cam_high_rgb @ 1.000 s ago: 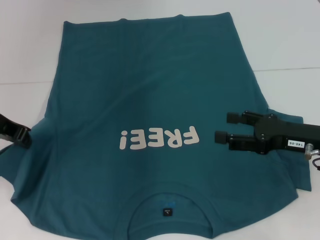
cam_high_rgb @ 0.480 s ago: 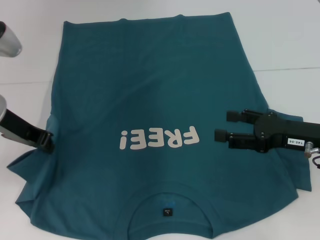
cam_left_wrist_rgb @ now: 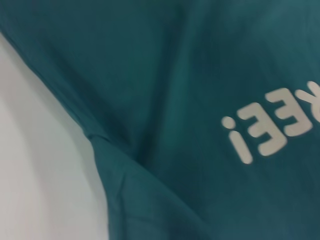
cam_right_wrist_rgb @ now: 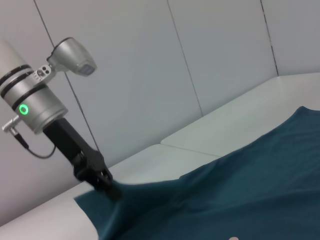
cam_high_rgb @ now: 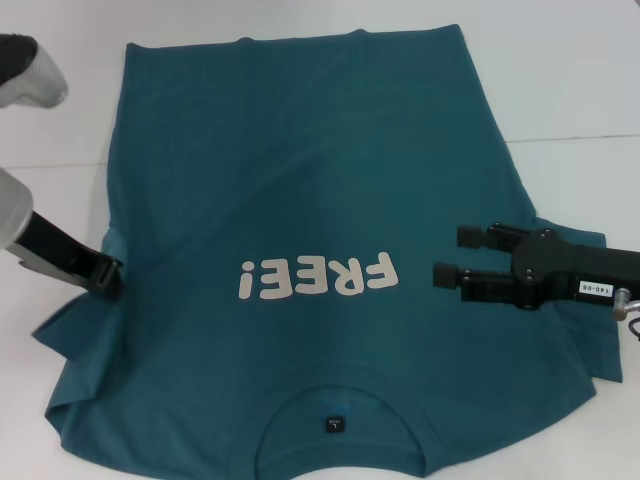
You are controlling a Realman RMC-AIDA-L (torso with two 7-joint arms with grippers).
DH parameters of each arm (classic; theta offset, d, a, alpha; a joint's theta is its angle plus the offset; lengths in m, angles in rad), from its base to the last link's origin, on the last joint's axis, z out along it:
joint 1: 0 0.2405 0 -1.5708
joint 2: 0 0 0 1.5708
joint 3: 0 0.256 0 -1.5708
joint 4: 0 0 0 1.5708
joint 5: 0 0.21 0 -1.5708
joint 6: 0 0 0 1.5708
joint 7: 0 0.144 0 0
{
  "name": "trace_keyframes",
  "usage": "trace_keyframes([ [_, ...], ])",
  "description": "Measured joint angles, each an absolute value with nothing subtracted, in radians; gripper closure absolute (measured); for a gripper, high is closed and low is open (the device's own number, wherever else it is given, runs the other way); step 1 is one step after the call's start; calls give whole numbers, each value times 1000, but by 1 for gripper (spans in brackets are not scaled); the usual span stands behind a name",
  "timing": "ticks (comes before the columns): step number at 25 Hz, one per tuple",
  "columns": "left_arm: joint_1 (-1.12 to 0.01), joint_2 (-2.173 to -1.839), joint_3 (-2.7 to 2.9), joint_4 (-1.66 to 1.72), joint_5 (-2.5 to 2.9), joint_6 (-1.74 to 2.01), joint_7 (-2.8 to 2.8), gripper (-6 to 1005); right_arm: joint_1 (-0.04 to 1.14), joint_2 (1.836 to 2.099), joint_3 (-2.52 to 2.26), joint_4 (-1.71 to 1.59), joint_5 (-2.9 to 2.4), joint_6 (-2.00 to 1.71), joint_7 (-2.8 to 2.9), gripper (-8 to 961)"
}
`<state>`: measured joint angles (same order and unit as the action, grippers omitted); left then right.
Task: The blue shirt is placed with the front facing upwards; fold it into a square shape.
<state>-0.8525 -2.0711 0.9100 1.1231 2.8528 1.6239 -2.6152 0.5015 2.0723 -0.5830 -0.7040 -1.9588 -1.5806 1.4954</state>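
On a white tabletop (cam_high_rgb: 570, 80) lies the large teal-blue cotton T-shirt (cam_high_rgb: 300, 180); the left gripper (cam_high_rgb: 108, 276) pinches its sleeve; the right gripper (cam_high_rgb: 455, 257) hovers, fingers spread.

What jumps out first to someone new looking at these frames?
The blue shirt fills the white table, its off-white FREE! print upside down in the head view. The left gripper lifts the shirt's left sleeve edge, while the right gripper hovers open over the right side.
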Motion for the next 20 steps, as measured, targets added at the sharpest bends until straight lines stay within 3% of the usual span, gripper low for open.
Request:
trace_keyframes([
  [8, -870, -1969, 942, 1087, 2855, 1649, -2615, 973, 496, 2071, -583, -702, -1959, -1580, 1498, 36],
  [20, -1004, -1966, 1005, 914, 2855, 1656, -2650, 973, 507, 2079, -584, -702, -1996, -1577, 1495, 36],
])
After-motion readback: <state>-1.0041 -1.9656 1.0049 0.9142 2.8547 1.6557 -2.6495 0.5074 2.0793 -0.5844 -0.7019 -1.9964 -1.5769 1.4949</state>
